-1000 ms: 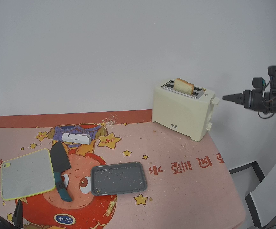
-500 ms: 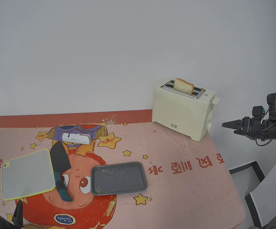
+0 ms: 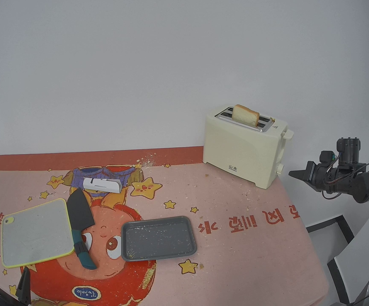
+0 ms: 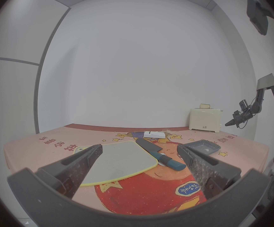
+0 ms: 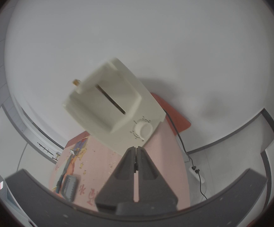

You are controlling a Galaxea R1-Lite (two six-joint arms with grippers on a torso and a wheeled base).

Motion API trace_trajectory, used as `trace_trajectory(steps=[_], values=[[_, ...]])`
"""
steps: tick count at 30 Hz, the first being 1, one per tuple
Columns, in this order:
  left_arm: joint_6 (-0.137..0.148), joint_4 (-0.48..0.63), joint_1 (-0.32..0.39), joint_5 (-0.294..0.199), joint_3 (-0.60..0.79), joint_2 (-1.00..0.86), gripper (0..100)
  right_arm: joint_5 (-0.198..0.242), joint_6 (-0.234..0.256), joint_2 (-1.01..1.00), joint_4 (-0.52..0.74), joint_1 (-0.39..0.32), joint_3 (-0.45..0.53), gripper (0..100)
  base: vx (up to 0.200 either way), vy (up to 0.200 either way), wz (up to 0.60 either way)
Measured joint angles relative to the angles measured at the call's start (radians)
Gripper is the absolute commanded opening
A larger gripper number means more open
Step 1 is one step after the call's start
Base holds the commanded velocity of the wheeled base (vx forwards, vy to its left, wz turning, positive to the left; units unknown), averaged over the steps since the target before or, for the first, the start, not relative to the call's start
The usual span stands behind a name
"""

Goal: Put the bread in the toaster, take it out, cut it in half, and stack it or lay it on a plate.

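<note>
1. At the far right corner of the counter (image 3: 244,256): toaster (image 3: 244,149), cream, two slots on top, standing upright close to the wall.
2. Bread (image 3: 245,115): one slice, upright in the toaster, its upper part standing clear of the top. Which of the two slots holds it cannot be told.
3. Dial (image 5: 142,130): round, on the toaster's end face, the face turned toward the right claw.
4. Right claw (image 3: 297,174): in the air off the counter's right edge, near the toaster's end face and not touching it, level with its lower part. In the right wrist view its fingers (image 5: 129,171) lie pressed together, tip pointing at the toaster.
5. Left claw (image 4: 139,148): low at the near left corner of the counter, fingers spread apart, nothing held.
6. Cutting board (image 3: 35,232): grey with a yellow-green rim, flat on the near left of the counter.
7. Knife (image 3: 80,226): broad dark blade, teal handle, flat against the board's right edge, handle toward the near side.
8. Plate (image 3: 159,238): grey, rectangular, shallow rim, near the middle of the counter, just right of the knife's handle; crumbs scattered in it.
9. White block (image 3: 102,185): small, beyond the knife, toward the wall.
</note>
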Motion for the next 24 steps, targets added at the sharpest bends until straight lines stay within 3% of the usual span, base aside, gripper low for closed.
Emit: trace_trajectory(steps=[4, 12, 24], values=[[0.0, 0.0, 0.0, 0.0, 0.0, 0.0, 100, -0.026, 0.01, 0.05, -0.067, 0.006, -0.003, 0, 0.0, 0.0, 0.0], [0.001, 0.0, 0.0, 0.0, 0.0, 0.0, 100, -0.034, 0.104, 0.094, -0.138, 0.019, -0.007, 0, 0.0, 0.0, 0.0], [0.001, 0.0, 0.0, 0.0, 0.0, 0.0, 100, -0.033, 0.112, 0.109, -0.15, 0.044, -0.001, 0, 0.0, 0.0, 0.0]])
